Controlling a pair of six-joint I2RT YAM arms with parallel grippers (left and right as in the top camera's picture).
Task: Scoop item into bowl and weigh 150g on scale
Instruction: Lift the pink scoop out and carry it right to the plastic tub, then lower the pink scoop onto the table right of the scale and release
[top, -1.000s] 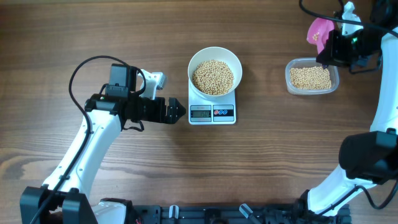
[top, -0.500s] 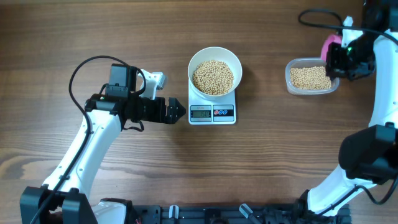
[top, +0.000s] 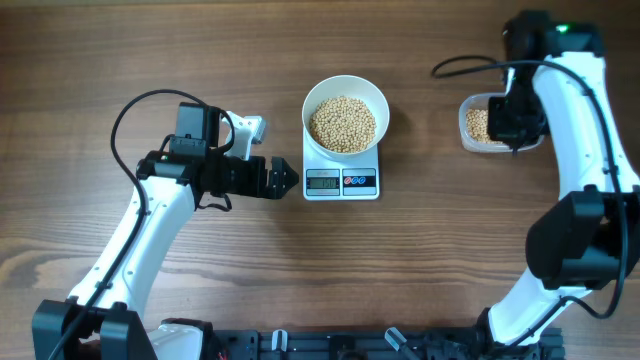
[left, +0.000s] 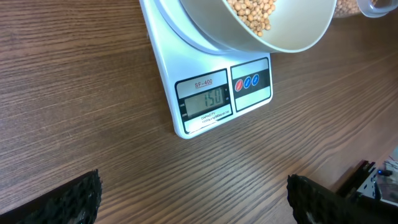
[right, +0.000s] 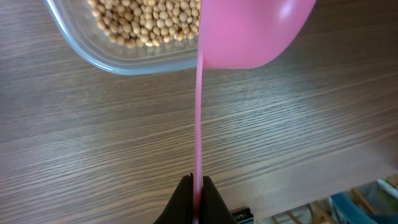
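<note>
- I'm looking down at a brown wood-grain desk (top: 120, 60), matte and streaky.
- The bowl (top: 345, 82), round, smooth and white, is sitting on the scale (top: 341, 183), a flat white plastic rectangle at mid-desk.
- The beans (top: 342, 124), small, round and pale tan, are filling the bowl, and the grey display (left: 207, 99) is reading 150.
- My left fingers (left: 71, 200), black and rough-textured, are gaping wide with nothing in them, just left of the scale.
- My right fingers (right: 184, 198) are pinching the thin handle of a glossy pink scoop (right: 249, 31).
- The scoop is overlapping the rim of a clear, round-cornered plastic tub (right: 118, 59) at the desk's right side; I can't tell if they're touching. More beans are lying inside it.
</note>
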